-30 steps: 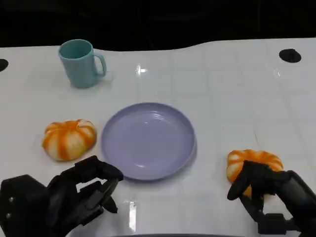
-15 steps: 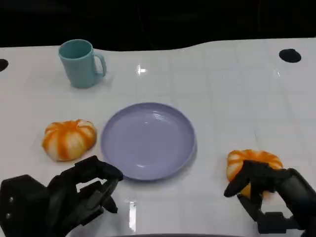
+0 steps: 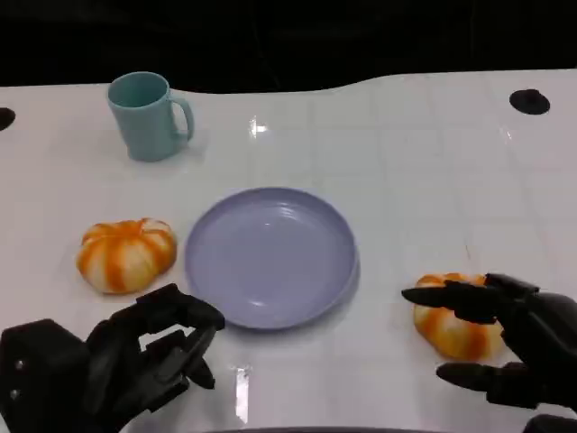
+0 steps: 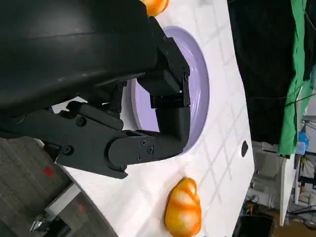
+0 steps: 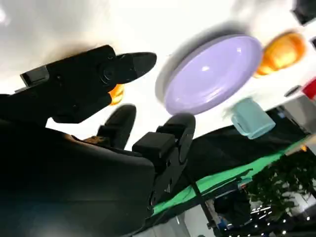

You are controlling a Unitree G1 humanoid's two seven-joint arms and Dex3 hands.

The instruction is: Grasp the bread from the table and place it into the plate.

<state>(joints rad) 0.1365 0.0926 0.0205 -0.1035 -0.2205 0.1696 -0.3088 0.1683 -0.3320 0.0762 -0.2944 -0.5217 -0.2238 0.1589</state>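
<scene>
Fingers of the right hand (image 3: 505, 347) have spread apart off the bread (image 3: 455, 316) at lower right; it looks light and squashy, best cupped around its sides. Left hand (image 3: 149, 347) hangs curled, empty, near the plate (image 3: 270, 257).

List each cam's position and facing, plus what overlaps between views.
Head view: high on the robot, facing down at the table; both robot hands show, left, right.
Left wrist view: behind the left robot hand, facing the plate and a bread.
Right wrist view: behind the right robot hand, facing plate, cup.
Shared: the plate.
</scene>
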